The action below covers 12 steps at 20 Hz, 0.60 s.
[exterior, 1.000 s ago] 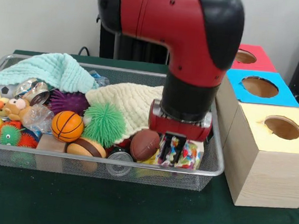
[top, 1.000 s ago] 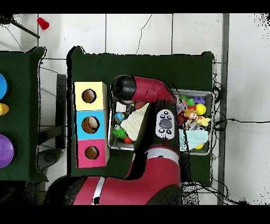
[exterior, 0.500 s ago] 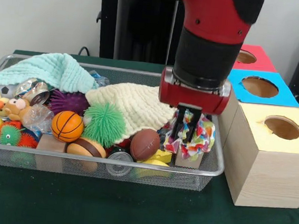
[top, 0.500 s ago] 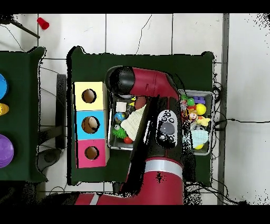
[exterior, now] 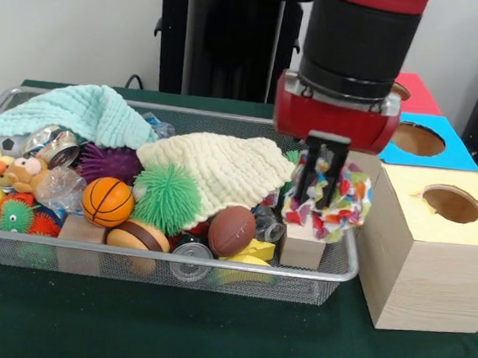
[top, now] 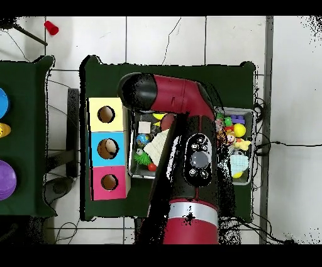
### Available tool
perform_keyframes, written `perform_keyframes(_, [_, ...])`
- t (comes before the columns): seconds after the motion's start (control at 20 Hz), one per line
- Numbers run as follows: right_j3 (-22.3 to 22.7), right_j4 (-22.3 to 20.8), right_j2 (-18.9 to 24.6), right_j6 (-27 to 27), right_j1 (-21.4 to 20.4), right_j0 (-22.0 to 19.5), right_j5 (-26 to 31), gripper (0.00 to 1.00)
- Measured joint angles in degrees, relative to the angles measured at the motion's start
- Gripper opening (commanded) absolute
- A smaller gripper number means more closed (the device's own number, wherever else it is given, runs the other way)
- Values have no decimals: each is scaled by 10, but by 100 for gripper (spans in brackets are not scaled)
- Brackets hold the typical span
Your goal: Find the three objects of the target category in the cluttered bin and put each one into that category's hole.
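Hanging from the gripper (exterior: 321, 180) is one spotted bundle (exterior: 331, 203), a soft white wad printed with bright colours, pinched between the two black fingers (exterior: 308, 175) that are closed on its upper part. It sits clear of the clutter, above the wire bin (exterior: 345, 265) at the bin's three o'clock end in the front view, just beside the wooden box with the yellow hole (exterior: 451, 203) and not yet over it. From that view the hole lies off toward three o'clock from the bundle, about level with the bundle's middle.

My reading is that this is the carry stage for one object: it is lifted out, but nothing shows in the yellow hole yet. I can't see any other spotted bundles in the bin from here; they may be hidden under the cream knitted cloth (exterior: 215, 166) or the other toys, so searching likely remains.

The bundle droops with its long axis roughly upright, twelve to six o'clock, loose folds pointing down.

The overhead view hides it under the arm (top: 182, 119).
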Motion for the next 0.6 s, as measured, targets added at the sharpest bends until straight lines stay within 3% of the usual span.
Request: perform_keyframes(0.6, [0,36,-15,3,-15,64,0,0])
